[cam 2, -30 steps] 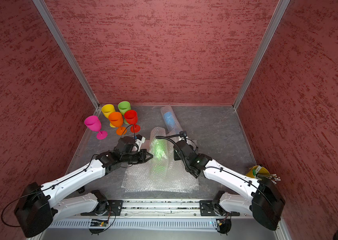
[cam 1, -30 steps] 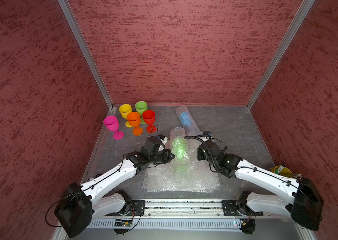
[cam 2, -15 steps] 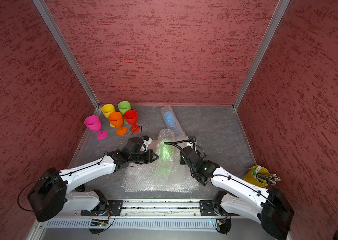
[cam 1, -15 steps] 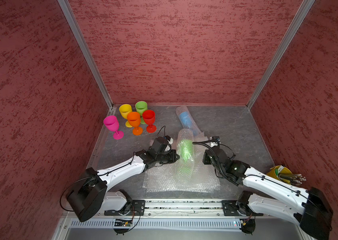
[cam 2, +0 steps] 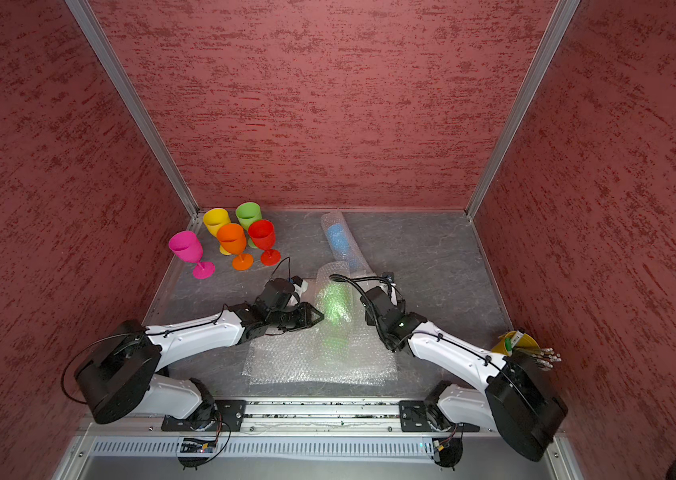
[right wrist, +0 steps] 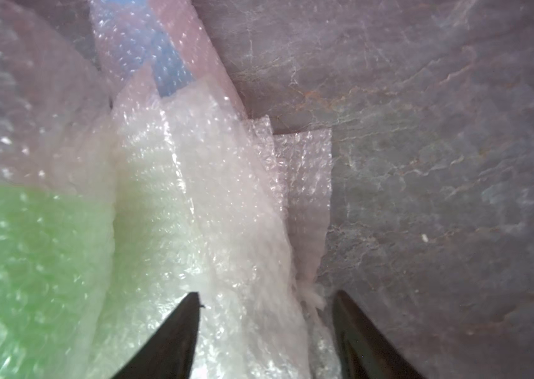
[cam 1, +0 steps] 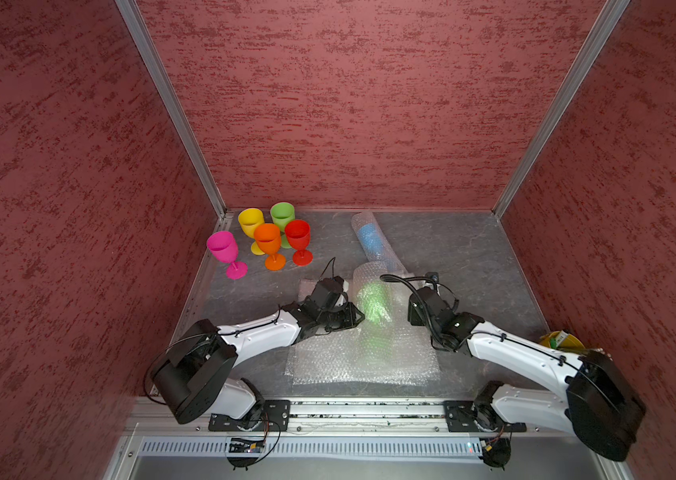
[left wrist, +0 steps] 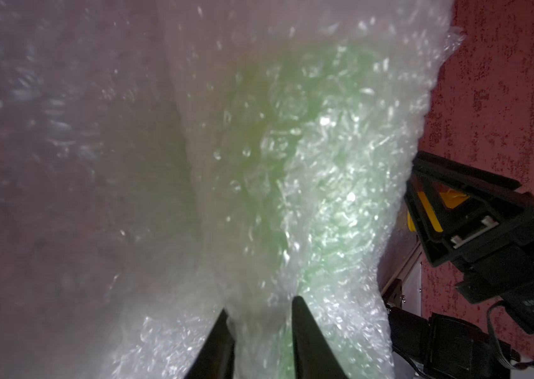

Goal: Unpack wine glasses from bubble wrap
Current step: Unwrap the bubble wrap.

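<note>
Left wrist view: my left tool (left wrist: pixel 259 305) straddles wrap (left wrist: pixel 341 262) veiling a blurred green glass (left wrist: pixel 259 147); I cannot tell if it grips. Right tool (right wrist: pixel 266 293) stands open.

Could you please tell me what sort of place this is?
Probably a purpose-built robot test cell, not a home: red textured wall panels framed by aluminium posts, a metal mounting rail along the front, and bright plastic goblets as props on a grey tabletop.

5 upright goblets (cam 1: pixel 268 240) are crowding the far-left corner of the bench (cam 1: pixel 473 257); a blue wrapped roll (cam 1: pixel 371 241) is blocking mid-back; the far-right side is lying open.
</note>
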You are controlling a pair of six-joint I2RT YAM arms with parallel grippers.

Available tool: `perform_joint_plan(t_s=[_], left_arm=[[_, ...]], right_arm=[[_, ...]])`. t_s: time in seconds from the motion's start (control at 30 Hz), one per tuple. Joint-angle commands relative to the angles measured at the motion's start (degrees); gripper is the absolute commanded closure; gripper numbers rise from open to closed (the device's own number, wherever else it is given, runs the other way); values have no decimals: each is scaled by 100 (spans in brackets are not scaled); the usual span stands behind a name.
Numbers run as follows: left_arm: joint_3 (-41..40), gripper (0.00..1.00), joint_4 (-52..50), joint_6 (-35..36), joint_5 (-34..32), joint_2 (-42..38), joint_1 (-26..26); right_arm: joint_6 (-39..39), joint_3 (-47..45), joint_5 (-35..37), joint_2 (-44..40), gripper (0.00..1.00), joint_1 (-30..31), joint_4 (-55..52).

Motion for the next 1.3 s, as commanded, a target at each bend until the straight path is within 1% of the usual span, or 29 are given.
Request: perform_joint_plan(t_s=[0.0, 0.1, 0.17, 0.2, 0.3, 0.37, 0.43, 0.47, 0.53, 0.67, 0.77, 0.87, 0.93, 1.0, 1.03, 1.1, 1.13, 1.17, 1.2, 1.27], left_arm=[[-95, 54, 318, -132, 89, 95, 70], [-123, 50, 333, -177, 83, 48, 84], [-137, 47, 301, -182, 89, -62, 107], [-137, 46, 249, -184, 89, -151, 132], [-165, 40, 54, -153, 40, -485, 221], [-168, 36, -131, -109, 3, -766, 302], [-142, 33, -338, 0, -10, -1021, 393], [-133, 31, -467, 70, -15, -1150, 451], [-110, 30, -742, 178, 9, -1395, 595], [-28, 30, -1419, 352, 104, -2124, 1045], [191, 30, -2107, 635, -147, -2816, 1271], [365, 28, -2562, 859, -362, -3443, 1483], [455, 28, -2767, 954, -385, -3785, 1708], [543, 28, -2924, 1013, -308, -3994, 1924], [599, 28, -3019, 1043, -246, -4060, 2043], [725, 28, -3200, 1110, -42, -4099, 2261], [792, 28, -3306, 1139, 61, -4086, 2367], [837, 27, -3368, 1145, 134, -4073, 2431], [866, 28, -3409, 1165, 189, -4051, 2461], [853, 28, -3406, 1156, 299, -4019, 2457]], right_arm=[[40, 431, 72, -270, 22, -17, -187], [6, 646, 99, -734, 22, -18, -404], [-27, 849, 59, -1000, 24, -18, -564], [-68, 927, -14, -1096, 28, -17, -621], [-118, 1097, -436, -1341, 43, -24, -635], [-52, 1146, -692, -1398, 58, -17, -615], [54, 1060, -969, -1324, 66, -24, -528], [73, 995, -1230, -1219, 67, -26, -440], [142, 911, -1760, -888, 67, -26, -329], [319, 701, -2339, -317, 70, -17, -19], [354, 651, -2678, 99, 70, -25, 219], [401, 699, -3078, 545, 71, 8, 511], [426, 893, -3495, 852, 72, 153, 673], [401, 1186, -4053, 1056, 72, 455, 883], [436, 1291, -4477, 1069, 70, 630, 1192], [655, 1228, -5209, 832, 66, 826, 2069], [801, 1128, -5350, 626, 64, 847, 2484], [855, 1058, -5299, 439, 62, 830, 2616], [798, 1039, -5091, 235, 62, 789, 2568], [622, 1016, -4728, -18, 61, 648, 2234]])
